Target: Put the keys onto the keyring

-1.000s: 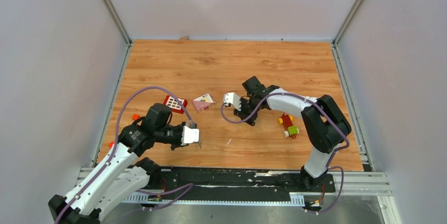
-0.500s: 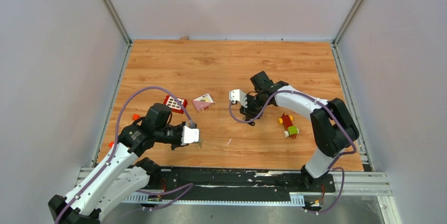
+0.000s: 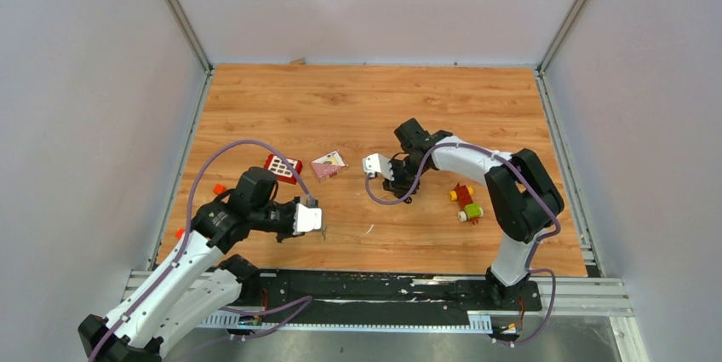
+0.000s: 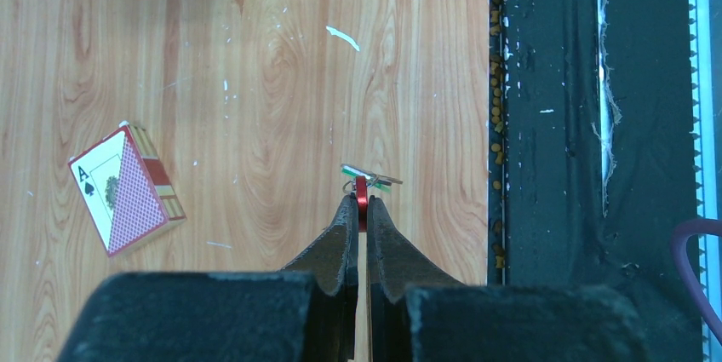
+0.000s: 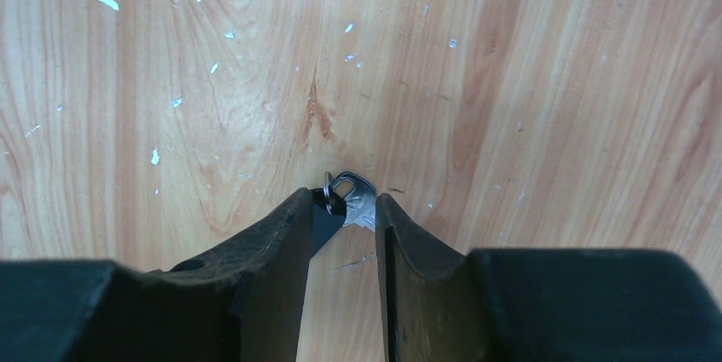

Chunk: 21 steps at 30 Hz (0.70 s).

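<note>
My left gripper (image 4: 361, 200) is shut on the red keyring (image 4: 361, 190), edge-on between the pads. The green-headed key (image 4: 371, 181) hangs on it at the tip, well above the wood near the table's front edge; in the top view this gripper (image 3: 323, 232) is front left. My right gripper (image 5: 345, 200) is at table level at centre (image 3: 407, 197), with its jaws closed in on the black-headed key (image 5: 330, 209) and a silver key head (image 5: 359, 200) with a small split ring. I cannot tell whether that key is lifted.
A playing-card box (image 3: 329, 164) and a red box with white squares (image 3: 283, 168) lie left of centre. The card box also shows in the left wrist view (image 4: 123, 187). A red-yellow-green toy block cluster (image 3: 465, 202) lies at the right. The black front rail (image 4: 587, 123) borders the wood.
The right wrist swung right and then back left while its fingertips stayed at about the same spot. The left arm has not moved.
</note>
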Tool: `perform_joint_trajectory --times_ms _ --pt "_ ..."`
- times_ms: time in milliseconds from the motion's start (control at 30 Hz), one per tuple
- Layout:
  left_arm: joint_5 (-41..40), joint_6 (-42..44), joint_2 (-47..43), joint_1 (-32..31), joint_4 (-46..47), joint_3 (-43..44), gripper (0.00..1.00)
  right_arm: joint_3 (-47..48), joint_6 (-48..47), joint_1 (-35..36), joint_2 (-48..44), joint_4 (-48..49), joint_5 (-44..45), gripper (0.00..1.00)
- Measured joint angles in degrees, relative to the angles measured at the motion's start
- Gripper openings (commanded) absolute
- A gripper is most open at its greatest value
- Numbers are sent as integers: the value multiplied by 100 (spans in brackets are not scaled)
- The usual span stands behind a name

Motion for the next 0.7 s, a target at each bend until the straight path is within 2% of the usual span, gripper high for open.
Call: perform_joint_trajectory --times_ms 300,700 --pt "2 0 7 0 20 -28 0 2 -133 87 50 -68 61 21" --pt "2 0 11 0 42 -28 0 2 -190 120 87 -70 136 16"
